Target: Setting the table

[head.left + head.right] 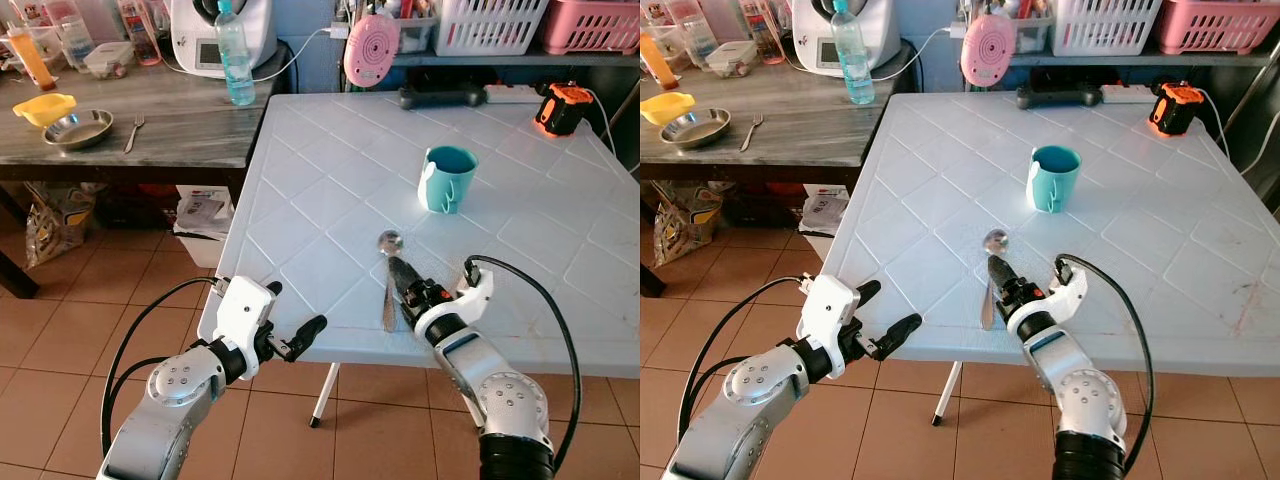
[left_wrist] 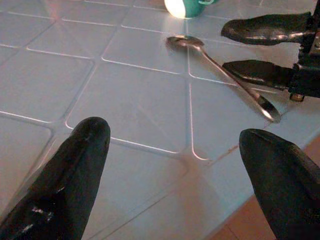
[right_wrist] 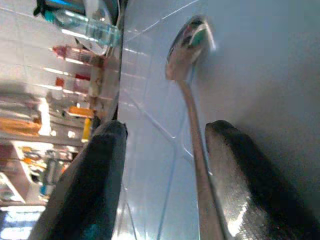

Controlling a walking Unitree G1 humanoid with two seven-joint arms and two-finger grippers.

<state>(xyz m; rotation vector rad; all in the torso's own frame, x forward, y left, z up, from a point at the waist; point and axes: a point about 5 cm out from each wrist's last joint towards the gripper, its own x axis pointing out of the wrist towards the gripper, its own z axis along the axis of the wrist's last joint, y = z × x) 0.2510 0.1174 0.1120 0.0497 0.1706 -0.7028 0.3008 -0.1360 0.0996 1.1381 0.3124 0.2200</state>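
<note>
A metal spoon (image 1: pixel 388 270) lies on the white table (image 1: pixel 330 170), its bowl pointing toward a teal mug (image 1: pixel 446 178) that stands upright further in. My right gripper (image 1: pixel 398 272) is low over the spoon's handle and open. The handle (image 3: pixel 197 150) runs on the table between its two fingers, close beside one finger (image 3: pixel 240 170). My left gripper (image 1: pixel 300 335) hovers open and empty just over the table's near edge, to the left of the spoon (image 2: pixel 220 65). From the left wrist, the right gripper's fingers (image 2: pixel 265 27) both show to the right of the handle.
An orange and black tool (image 1: pixel 562 106) and a dark bar (image 1: pixel 440 97) lie at the table's far side. The wooden counter (image 1: pixel 180 125) to the left carries a metal bowl (image 1: pixel 77 128), a fork (image 1: pixel 134 131) and a water bottle (image 1: pixel 234 55). Tiled floor lies below.
</note>
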